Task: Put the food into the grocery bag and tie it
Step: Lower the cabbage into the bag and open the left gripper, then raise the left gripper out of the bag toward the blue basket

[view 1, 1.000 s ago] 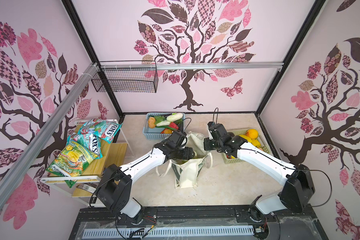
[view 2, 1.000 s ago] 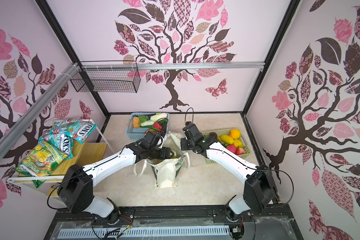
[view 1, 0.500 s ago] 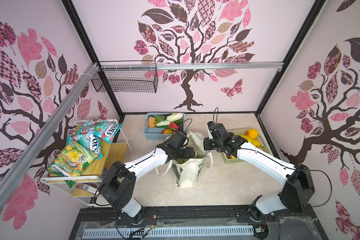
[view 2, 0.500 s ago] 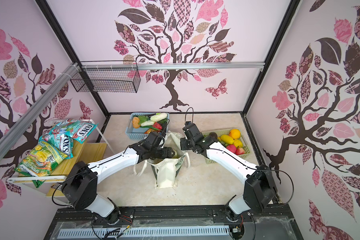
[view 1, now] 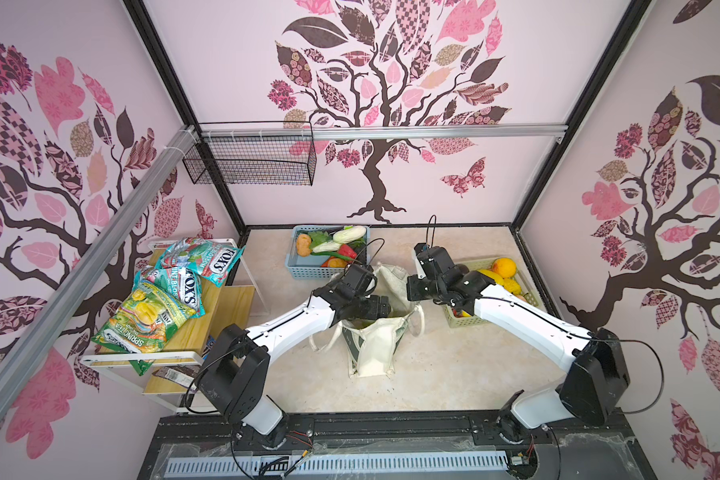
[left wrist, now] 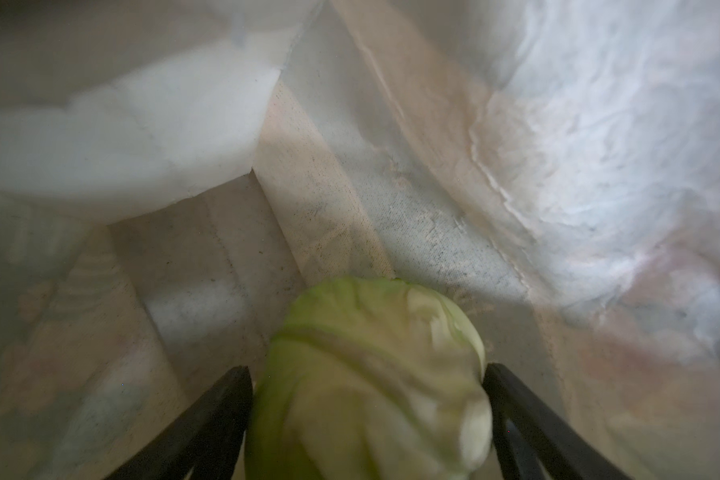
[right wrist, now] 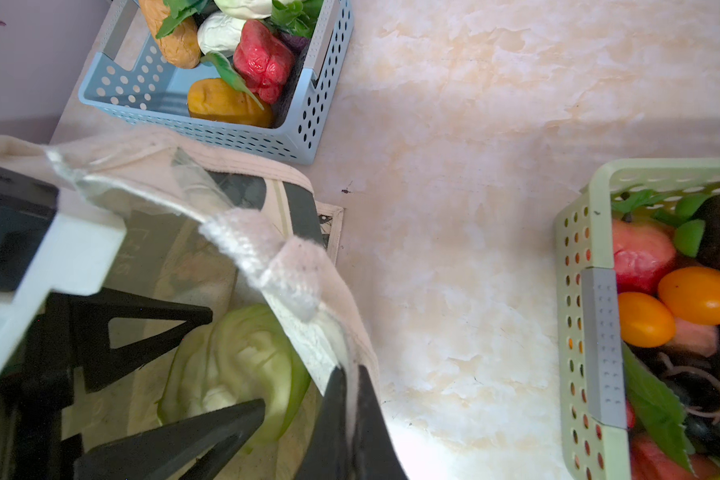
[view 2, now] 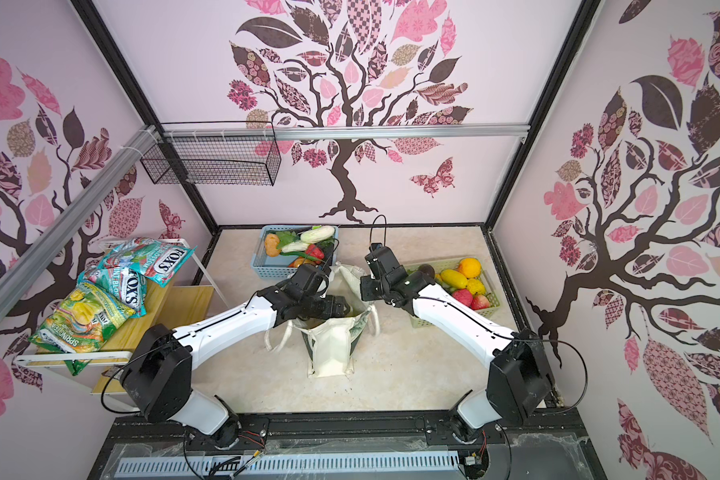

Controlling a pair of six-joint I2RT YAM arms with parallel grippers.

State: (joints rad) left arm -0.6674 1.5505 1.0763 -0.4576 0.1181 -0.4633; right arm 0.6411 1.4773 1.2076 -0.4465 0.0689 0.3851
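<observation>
- The grocery bag (view 1: 373, 353) stands open near the middle of the table (view 1: 454, 374).
- The left pincer (left wrist: 366, 372) is inside the bag mouth and is spread apart. The green cabbage (right wrist: 242, 357) sits between its fingers (left wrist: 208, 424), with a thin gap at one finger.
- The right pincer (right wrist: 348, 376) is pressed together on the cream rim of the bag and holds it up.
- More food lies in the blue basket (view 1: 308, 271) at the far edge of the table, and in the pale green basket (right wrist: 587, 249) toward the right edge.
</observation>
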